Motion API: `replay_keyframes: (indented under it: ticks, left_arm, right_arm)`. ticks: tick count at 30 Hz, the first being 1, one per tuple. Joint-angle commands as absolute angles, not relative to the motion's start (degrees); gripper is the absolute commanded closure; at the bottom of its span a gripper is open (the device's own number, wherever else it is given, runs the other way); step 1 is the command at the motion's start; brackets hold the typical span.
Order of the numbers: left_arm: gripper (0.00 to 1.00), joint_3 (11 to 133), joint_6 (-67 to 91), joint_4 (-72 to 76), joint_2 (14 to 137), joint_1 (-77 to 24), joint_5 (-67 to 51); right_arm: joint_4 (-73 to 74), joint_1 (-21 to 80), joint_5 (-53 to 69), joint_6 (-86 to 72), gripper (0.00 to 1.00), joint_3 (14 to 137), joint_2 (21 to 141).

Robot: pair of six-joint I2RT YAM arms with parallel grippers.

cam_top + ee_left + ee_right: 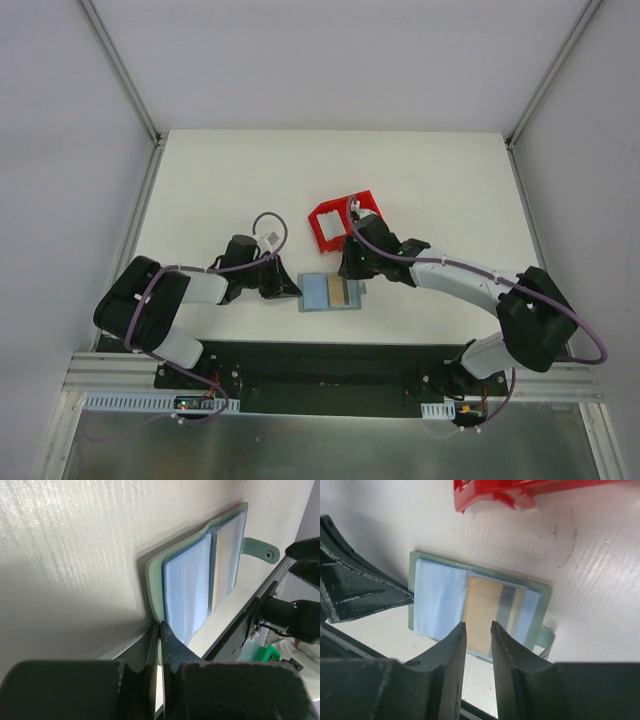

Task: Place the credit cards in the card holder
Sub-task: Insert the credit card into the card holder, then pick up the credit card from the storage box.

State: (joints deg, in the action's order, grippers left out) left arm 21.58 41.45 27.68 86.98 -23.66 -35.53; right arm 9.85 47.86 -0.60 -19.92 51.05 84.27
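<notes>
Right fingers (462,630): parted, empty, above orange card (482,610).
Left fingers (167,640) clamp card holder (435,600) edge; seat card squarely.

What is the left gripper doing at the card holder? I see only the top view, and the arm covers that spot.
Observer: In the left wrist view, the left gripper is shut on the cover edge of the card holder.
Operator: Does the right gripper hold the orange card?
Observer: No. In the right wrist view, the right gripper is open with nothing between its fingers. The orange-gold card lies flat inside the open holder.
Operator: Is the strap fastened?
Observer: No. The snap strap sticks out free on the side opposite the left gripper.
</notes>
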Motion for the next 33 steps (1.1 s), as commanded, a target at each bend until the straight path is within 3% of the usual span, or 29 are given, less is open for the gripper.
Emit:
replay_keyframes:
  ticks: [1, 4, 13, 20, 33]
  left_arm:
    - [1.00, 20.39, 38.14, 21.19, 85.08, -23.99, -31.91]
    - [1.00, 20.92, 37.71, 18.73, 84.47, -23.99, -30.06]
    - [1.00, 23.29, 36.83, 14.42, 83.23, -23.91, -27.86]
    - [1.00, 24.08, 36.39, 13.97, 83.41, -23.64, -28.21]
    - [1.00, 24.61, 35.86, 14.24, 84.81, -23.55, -29.00]
  right_arm:
    - [10.10, 45.01, -0.62, -18.03, 0.69, 54.83, 82.44]
    - [11.77, 42.72, -0.61, -15.21, 0.52, 59.92, 83.14]
    - [18.62, 36.57, 4.57, -8.62, 0.23, 75.49, 95.26]
    - [22.67, 34.10, 7.12, -4.92, 0.18, 84.02, 104.49]
    - [22.06, 31.99, 14.50, -4.39, 0.14, 88.42, 113.28]
